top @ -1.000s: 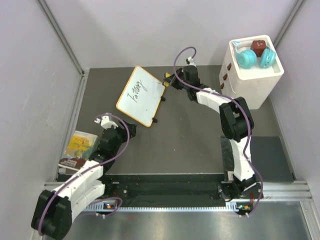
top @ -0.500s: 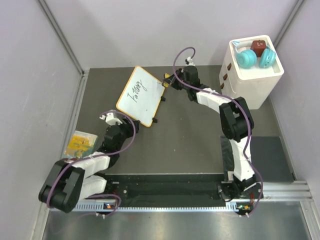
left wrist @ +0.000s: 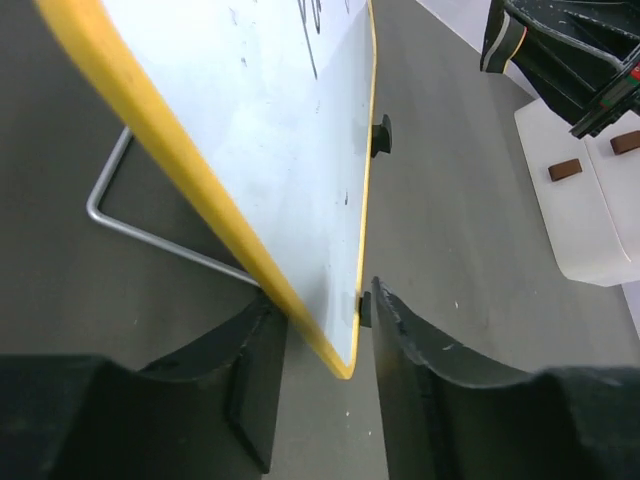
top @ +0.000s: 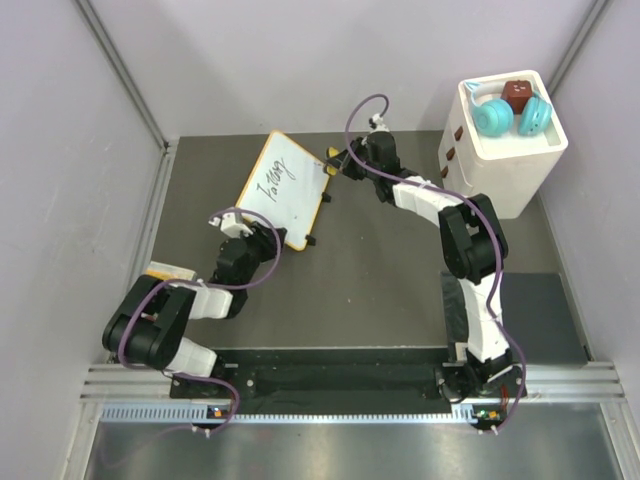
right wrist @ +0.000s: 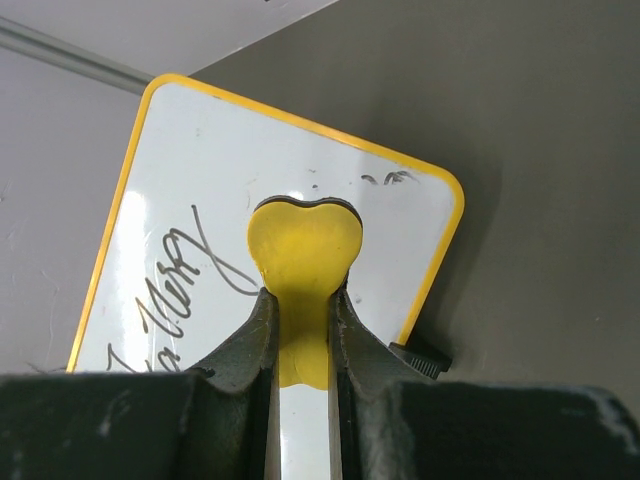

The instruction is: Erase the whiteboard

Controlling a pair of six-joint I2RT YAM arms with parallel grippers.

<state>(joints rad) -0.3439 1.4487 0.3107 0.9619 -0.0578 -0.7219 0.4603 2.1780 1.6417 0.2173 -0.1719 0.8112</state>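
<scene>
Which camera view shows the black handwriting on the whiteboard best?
The right wrist view: the handwriting on the whiteboard is large and sharp, though cut off below. The top external view shows it whole but tiny. The left wrist view catches only a few strokes.

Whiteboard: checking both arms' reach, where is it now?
The whiteboard stands tilted left of centre in the top view, its near corner between the left gripper's fingers, the right gripper's yellow piece by its far right corner.

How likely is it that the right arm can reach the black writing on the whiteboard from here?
Probably yes. The right gripper, shut on a yellow piece, hangs over a corner of the whiteboard; nothing lies between it and the writing.
</scene>
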